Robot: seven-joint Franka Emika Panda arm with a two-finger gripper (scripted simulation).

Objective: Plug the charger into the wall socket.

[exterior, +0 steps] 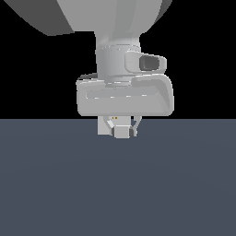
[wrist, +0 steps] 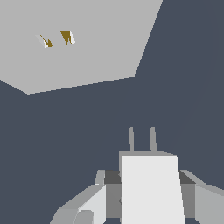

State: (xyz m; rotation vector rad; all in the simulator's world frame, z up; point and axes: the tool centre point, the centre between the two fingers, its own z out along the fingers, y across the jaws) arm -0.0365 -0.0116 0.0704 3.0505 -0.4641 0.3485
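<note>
The charger [exterior: 122, 132] is a small white block held between the fingers of my gripper [exterior: 122, 131], just above the dark floor. In the wrist view the charger [wrist: 151, 188] shows two thin prongs sticking out of its front, and my gripper [wrist: 148, 192] is shut on its sides. The wall socket [wrist: 83, 43] is a flat white square panel with two small orange-yellow slots. It stands ahead of the prongs, apart from them and off to one side. In the exterior view the wall socket [exterior: 104, 125] peeks out behind the gripper, mostly hidden by it.
A dark grey-blue floor [exterior: 118, 184] spreads out under the gripper. The arm's large grey wrist [exterior: 124, 92] fills the upper middle of the exterior view.
</note>
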